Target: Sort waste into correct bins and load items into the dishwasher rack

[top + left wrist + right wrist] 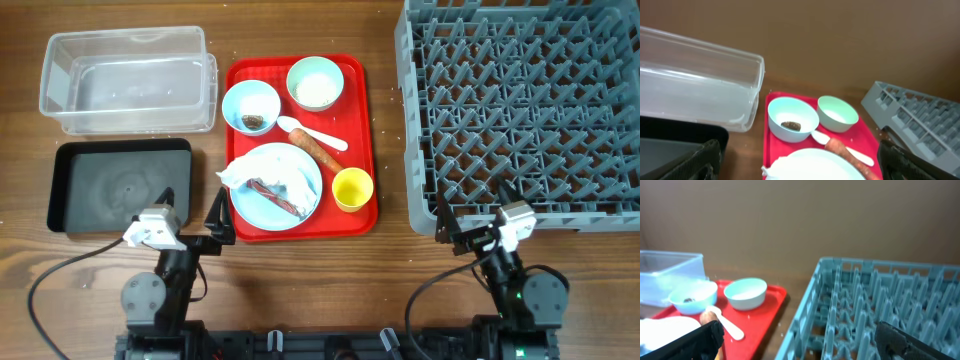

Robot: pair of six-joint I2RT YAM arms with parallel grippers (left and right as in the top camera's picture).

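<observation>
Light blue plate [290, 185] on the red tray [362, 120] carries the crumpled napkin [240, 174] and the red wrapper [276, 194], with the sausage stick [318, 150] at its rim. The left gripper [220, 218], jaws wide and empty, hangs well above the table, between the black tray and the red one. The right gripper [472, 215], equally wide and empty, is at the grey rack's [520, 110] near edge.

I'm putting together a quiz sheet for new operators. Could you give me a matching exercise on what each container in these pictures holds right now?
Column one:
1. pale blue bowl
2. greenish bowl
3. light blue plate
4. dishwasher rack

Column two:
a. nothing
b. small brown scrap
c. crumpled napkin and red wrapper
d. white grains

Pairs: 1-b, 2-d, 3-c, 4-a.
</observation>
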